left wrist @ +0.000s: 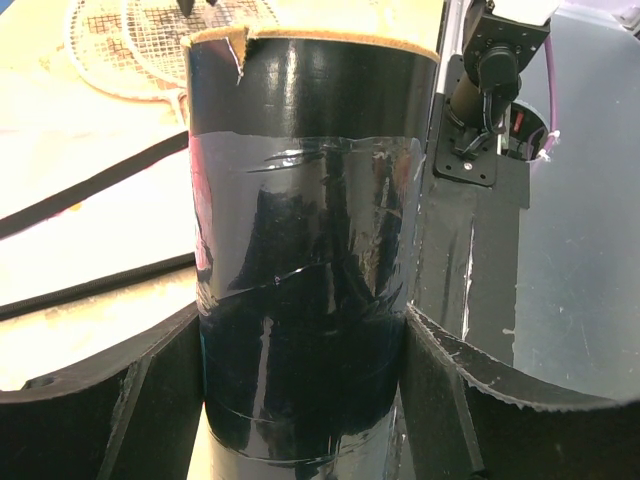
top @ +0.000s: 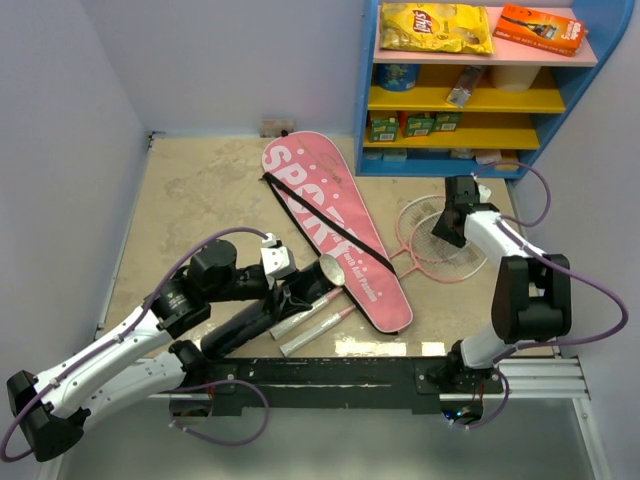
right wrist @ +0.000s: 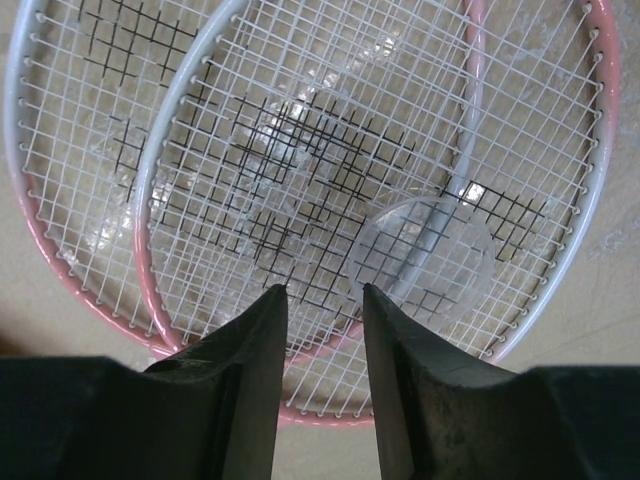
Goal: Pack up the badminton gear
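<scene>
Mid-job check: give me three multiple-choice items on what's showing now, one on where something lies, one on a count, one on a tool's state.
1. The rackets lie:
A. inside the pink bag
B. on the table, right of the pink bag
C. on top of the black tube

2. Racket heads below the right tool:
A. one
B. three
C. two

3. The left tool is:
A. closed on the black tube
B. open, holding nothing
C. closed on the pink bag

Answers:
1 B: the top view shows them flat on the table beside the bag.
2 C: the right wrist view shows two overlapping pink frames.
3 A: the left wrist view shows its fingers against both sides of the tube.
</scene>
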